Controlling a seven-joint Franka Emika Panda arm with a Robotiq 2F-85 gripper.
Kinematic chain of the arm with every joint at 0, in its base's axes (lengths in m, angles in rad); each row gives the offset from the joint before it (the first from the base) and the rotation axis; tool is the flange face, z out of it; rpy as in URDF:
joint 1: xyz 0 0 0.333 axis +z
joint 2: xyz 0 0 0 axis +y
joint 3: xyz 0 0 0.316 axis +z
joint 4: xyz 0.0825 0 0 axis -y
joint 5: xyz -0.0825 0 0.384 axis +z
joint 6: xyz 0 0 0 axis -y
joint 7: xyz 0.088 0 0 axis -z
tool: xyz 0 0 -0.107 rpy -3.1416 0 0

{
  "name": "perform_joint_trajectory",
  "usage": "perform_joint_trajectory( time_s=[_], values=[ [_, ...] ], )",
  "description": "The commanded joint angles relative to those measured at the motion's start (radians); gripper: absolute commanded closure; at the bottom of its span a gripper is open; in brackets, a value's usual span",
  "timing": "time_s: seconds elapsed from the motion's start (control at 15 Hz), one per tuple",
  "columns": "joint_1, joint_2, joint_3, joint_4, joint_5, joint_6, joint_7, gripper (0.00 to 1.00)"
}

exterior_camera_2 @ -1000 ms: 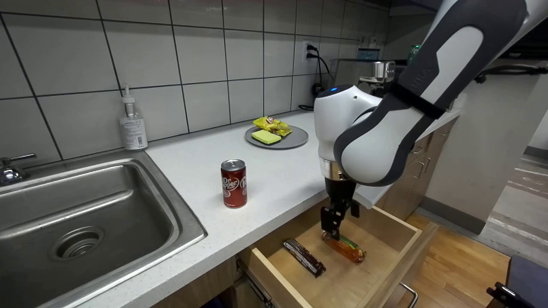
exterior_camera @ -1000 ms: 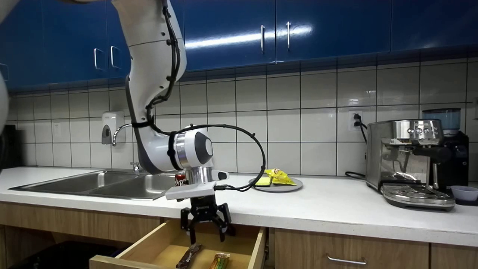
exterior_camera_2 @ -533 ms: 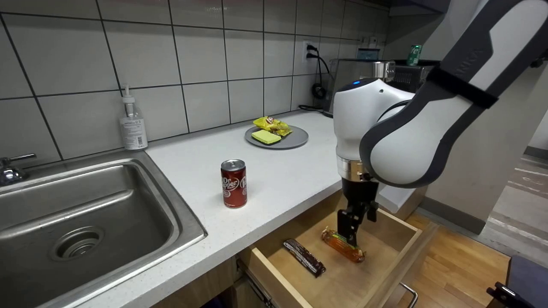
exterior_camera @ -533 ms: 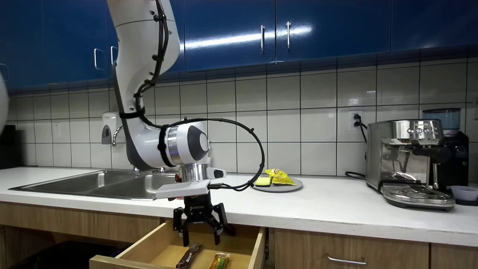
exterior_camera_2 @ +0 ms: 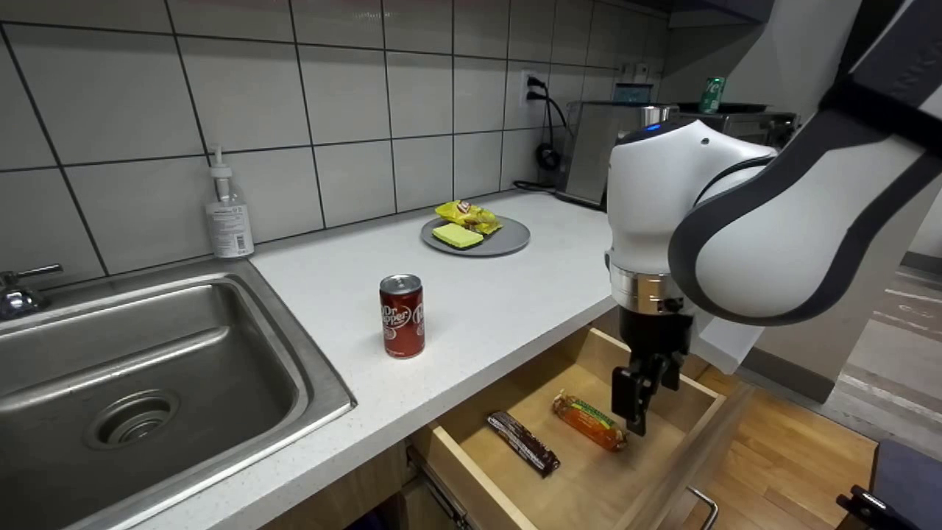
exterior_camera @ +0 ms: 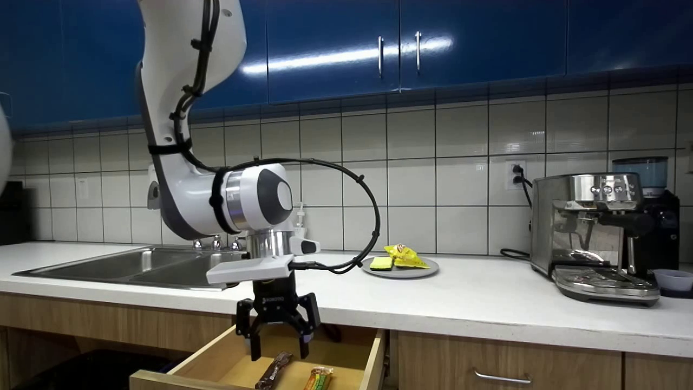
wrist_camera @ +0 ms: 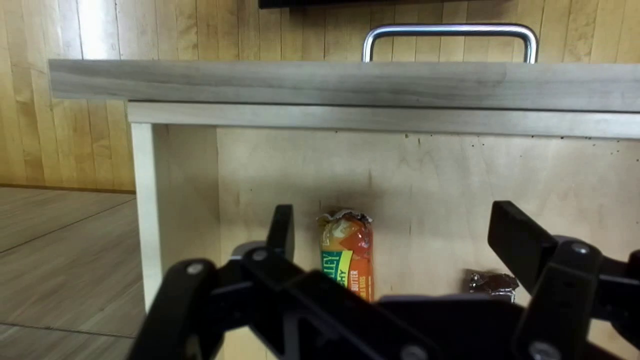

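Observation:
My gripper [exterior_camera: 279,353] stands open, pointing down over the open drawer [exterior_camera_2: 578,493], with nothing held. An orange and green granola bar [exterior_camera_2: 590,421] in its wrapper lies flat on the drawer floor. Beside it lies a bar in a dark brown wrapper [exterior_camera_2: 523,443]. In the wrist view the granola bar [wrist_camera: 348,250] shows below and between the wide-spread fingers [wrist_camera: 282,230], closer to the left one. There the dark bar [wrist_camera: 494,285] peeks out by the right finger, mostly hidden behind the gripper's body. The fingers touch neither bar.
On the counter stand a red Dr Pepper can [exterior_camera_2: 402,318] and a grey plate [exterior_camera_2: 508,239] bearing a sponge [exterior_camera_2: 457,235] and a yellow bag [exterior_camera: 406,257]. A sink [exterior_camera_2: 140,353] and a coffee machine [exterior_camera: 590,238] flank them. The drawer front [wrist_camera: 320,85] carries a metal handle.
The arm has moved outward from the counter toward the drawer's front, leftward in an exterior view. The granola bar, formerly partly covered by the fingers, is now in full view. The jaws stayed open.

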Motion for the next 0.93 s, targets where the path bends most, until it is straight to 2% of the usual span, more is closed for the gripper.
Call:
perform_joint_trajectory(
  time_s=[0.0, 0.47, 0.87],
  values=[
    [-0.006, -0.090, 0.008, -0.082, 0.000, -0.018, 0.005, 0.00],
    [-0.016, -0.151, 0.024, -0.152, 0.031, -0.061, -0.027, 0.00],
    [-0.019, -0.158, 0.031, -0.167, 0.064, -0.127, -0.046, 0.00]
  ],
)
